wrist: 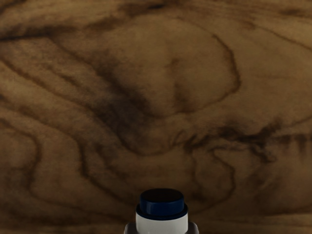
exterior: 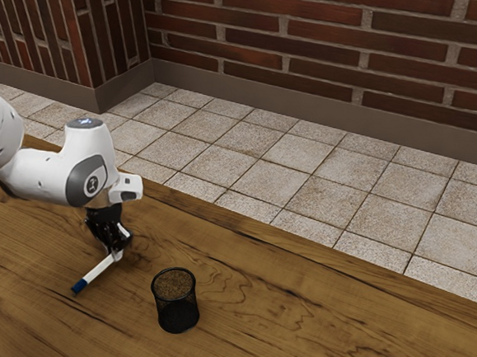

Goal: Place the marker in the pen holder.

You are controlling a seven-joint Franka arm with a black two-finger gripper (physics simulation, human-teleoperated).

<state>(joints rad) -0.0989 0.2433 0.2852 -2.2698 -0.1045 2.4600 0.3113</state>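
Upright black cylindrical mesh pen holder [exterior: 177, 310]: on brown wooden surface [exterior: 294, 315], to exterior view's right of black two-finger hand [exterior: 116, 253]. White, blue-ended cylindrical marker [exterior: 96, 272]: in hand, tilted, apart from pen holder, to its left in exterior view. Beyond surface: pale square-tiled floor [exterior: 298, 153]. Behind floor: red brick wall [exterior: 314, 59], brown flat skirting [exterior: 270, 94] along its foot.

tilted white marker [exterior: 98, 271] near upright black holder [exterior: 177, 313]

The wrist view's edge cuts off the marker [wrist: 162, 223].
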